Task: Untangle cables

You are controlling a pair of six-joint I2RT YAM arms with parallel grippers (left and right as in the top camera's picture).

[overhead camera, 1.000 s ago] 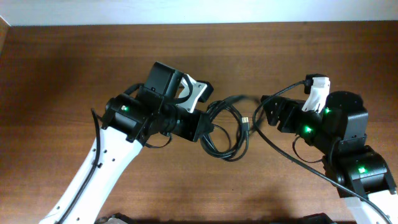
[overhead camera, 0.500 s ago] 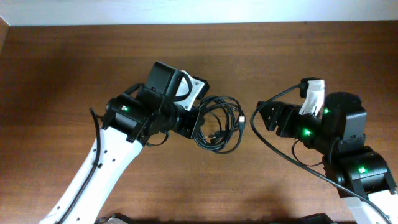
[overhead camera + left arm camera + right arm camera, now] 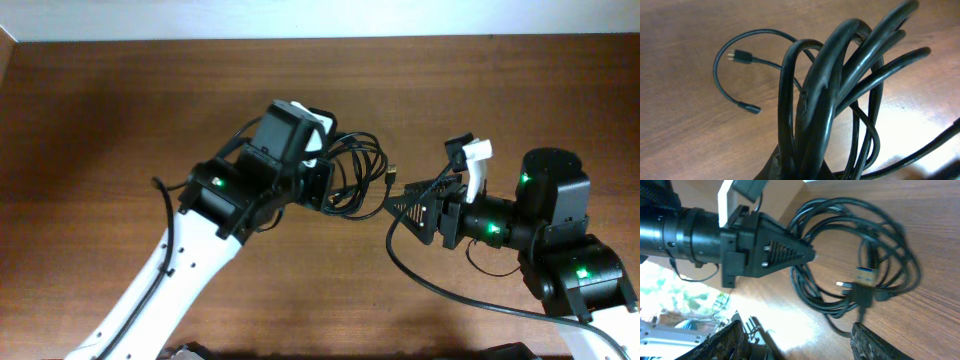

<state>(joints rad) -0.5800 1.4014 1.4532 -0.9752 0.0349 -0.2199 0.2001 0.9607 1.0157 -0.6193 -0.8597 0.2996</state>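
The cables (image 3: 358, 172) are one bunch of glossy black loops at the middle of the table. My left gripper (image 3: 326, 186) is shut on the bunch's left side, and several loops rise out of its jaws (image 3: 840, 85). One thin end with a pronged plug (image 3: 738, 56) curls loose to the left on the wood. My right gripper (image 3: 404, 200) stands open just right of the bunch, pointing left at it and apart from it. In the right wrist view the cables (image 3: 860, 265) lie ahead of the right gripper's two fingers (image 3: 726, 341), with a USB plug (image 3: 865, 273) among the loops.
The right arm's thick black wire (image 3: 440, 292) sweeps across the wood in front of the right arm. The left arm (image 3: 190, 260) crosses the near left part of the table. The table's back edge (image 3: 320, 40) meets a white wall.
The left gripper carried the bunch toward the back, drawing its loops tighter. The right gripper swung forward and turned to point left at the bunch.
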